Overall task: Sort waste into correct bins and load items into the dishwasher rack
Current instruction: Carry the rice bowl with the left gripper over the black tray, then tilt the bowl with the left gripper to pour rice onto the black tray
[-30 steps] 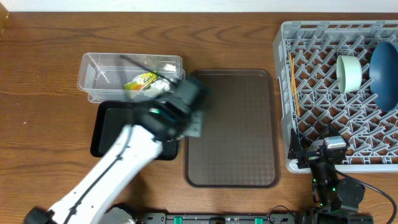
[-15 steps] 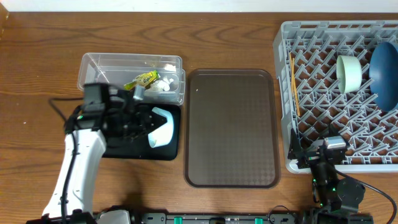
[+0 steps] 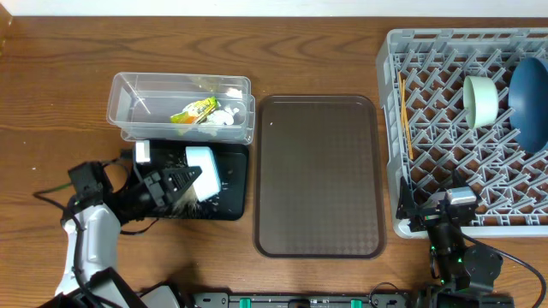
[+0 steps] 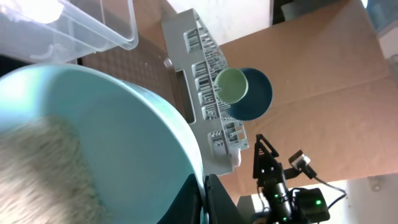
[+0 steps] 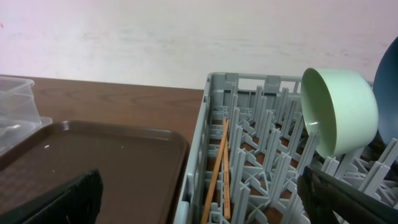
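Two bins sit at the left of the worktop: the clear tub (image 3: 128, 94) and, just in front of it, the black tray (image 3: 233, 202). The left end effector (image 3: 181, 178) is clenched on the rim of the white bowl (image 3: 204, 166), which is tipped on its side over the black tray. In the left wrist view a soft tan mass (image 4: 43, 168) lies inside the bowl. It is probably the rice scraps, though the blur keeps me from being sure. The step in hand looks like emptying that bowl.

To do it well, keep the bowl's mouth inside the tray's walls and lower the rim. Tilt further only while the grip on the rim stays firm. Let the scraps slide rather than fly, well clear of the tub behind.

The right end effector (image 5: 199, 179) hangs released, fingers wide, at the near corner of the dishwasher rack (image 3: 392, 128).

By count:
- One yellow-green wrapper (image 3: 193, 109) and one white tissue wad (image 3: 224, 116), both in the tub.
- One brown serving tray (image 3: 317, 175), between the bins and the rack.
- One rack, holding one mint-green bowl (image 3: 480, 99), one blue dish (image 3: 531, 103) and two chopsticks (image 5: 217, 165).
- Two bowls in all.
- No pink cup in any view.
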Controlling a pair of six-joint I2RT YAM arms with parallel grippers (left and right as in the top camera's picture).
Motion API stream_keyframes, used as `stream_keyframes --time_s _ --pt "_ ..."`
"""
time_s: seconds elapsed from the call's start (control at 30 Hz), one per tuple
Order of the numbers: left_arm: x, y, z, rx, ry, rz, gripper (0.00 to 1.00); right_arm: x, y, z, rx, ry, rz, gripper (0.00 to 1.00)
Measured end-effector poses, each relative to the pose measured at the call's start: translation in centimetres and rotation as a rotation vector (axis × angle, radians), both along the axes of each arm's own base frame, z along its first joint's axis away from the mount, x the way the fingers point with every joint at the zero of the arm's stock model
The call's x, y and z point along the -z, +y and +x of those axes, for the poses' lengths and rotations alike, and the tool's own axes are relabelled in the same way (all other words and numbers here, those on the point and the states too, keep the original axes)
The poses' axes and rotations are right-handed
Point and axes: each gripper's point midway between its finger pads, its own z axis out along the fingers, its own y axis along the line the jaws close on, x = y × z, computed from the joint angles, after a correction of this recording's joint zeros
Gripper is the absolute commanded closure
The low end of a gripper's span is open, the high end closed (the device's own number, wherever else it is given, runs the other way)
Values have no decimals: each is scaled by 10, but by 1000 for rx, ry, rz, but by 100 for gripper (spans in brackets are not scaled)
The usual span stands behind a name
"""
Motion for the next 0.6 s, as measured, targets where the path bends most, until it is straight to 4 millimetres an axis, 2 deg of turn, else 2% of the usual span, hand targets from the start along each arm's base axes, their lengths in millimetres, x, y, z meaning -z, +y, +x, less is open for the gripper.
stream_keyframes --time_s 0.2,0.6 --pt "8 2 1 0 -41 -3 94 0 0 0 0 0 0 1" --pt "6 4 4 4 -85 5 94 0 0 0 0 0 0 1"
